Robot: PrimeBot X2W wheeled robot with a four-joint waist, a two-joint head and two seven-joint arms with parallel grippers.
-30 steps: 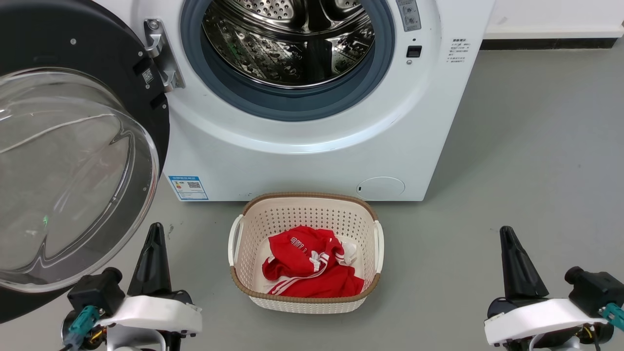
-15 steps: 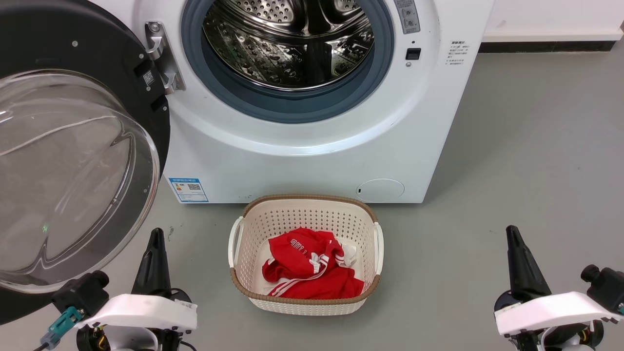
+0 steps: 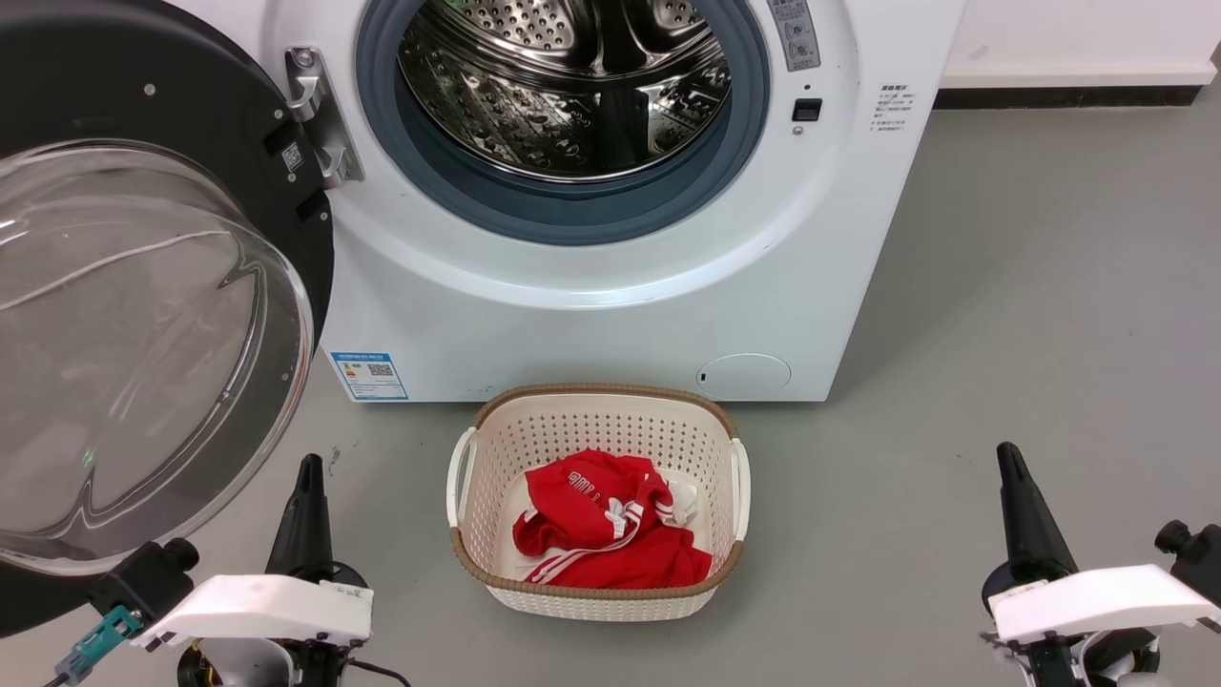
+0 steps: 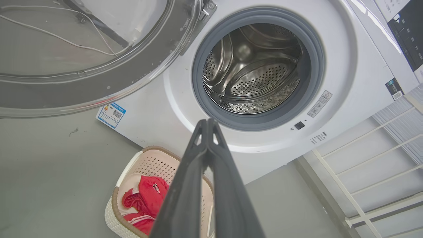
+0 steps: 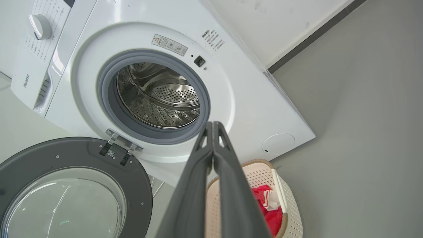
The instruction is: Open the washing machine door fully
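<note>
The washing machine door stands swung wide to the left, its black ring and clear glass bowl facing me; it also shows as the door and the door in the wrist views. The steel drum lies exposed behind its grey rubber ring. My left gripper is shut, low at the lower left, just below the door's edge and apart from it. My right gripper is shut too, at the lower right over bare floor. In both wrist views the fingers and fingers press together with nothing held.
A cream perforated basket holding red clothing sits on the grey floor in front of the white machine, between my arms. A round white filter cap is low on the machine's front. A white wall runs behind at the right.
Both grippers have stayed about where they were near the bottom of the head view. The picture has shifted slightly, so the camera moved a little. The door keeps its place.
</note>
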